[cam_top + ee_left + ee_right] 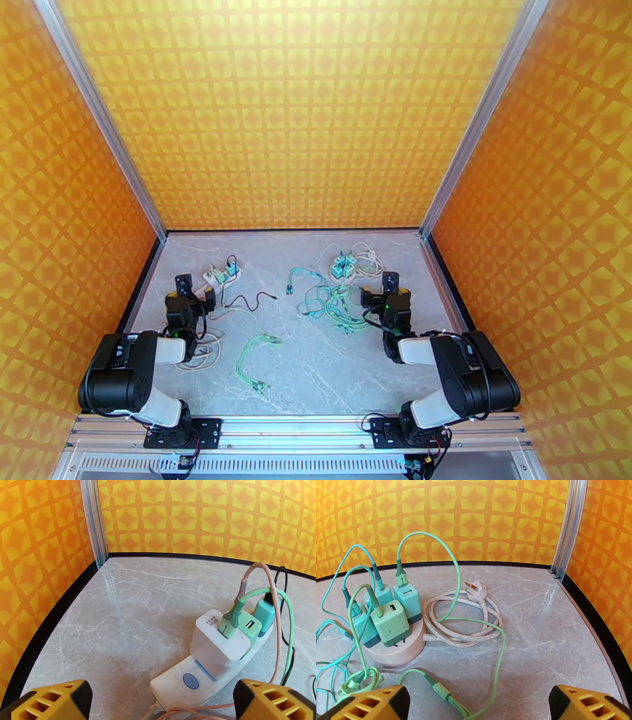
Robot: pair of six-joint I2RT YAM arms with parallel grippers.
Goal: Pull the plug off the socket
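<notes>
A white power strip (pixel 179 681) lies just ahead of my left gripper (pixel 162 707), which is open, its yellow fingers (pixel 51 705) wide apart. A white charger plug (pixel 215 644), a green one (pixel 248 628) and a teal one (pixel 264 614) sit in the strip. From above, the strip (pixel 218 275) is beyond the left gripper (pixel 184 283). My right gripper (pixel 476 709) is open and faces a round pink-white socket (pixel 395 653) carrying several green and teal chargers (pixel 391 624). That socket (pixel 344 267) lies left of and beyond the right gripper (pixel 390 281).
A coiled white cord (pixel 462 622) with its loose plug (pixel 476 590) lies beside the round socket. Green cables (pixel 328 304) tangle mid-table, another green cable (pixel 254 359) lies nearer, and a black cable (pixel 249 301) trails from the strip. Orange walls enclose the marble table (pixel 316 371).
</notes>
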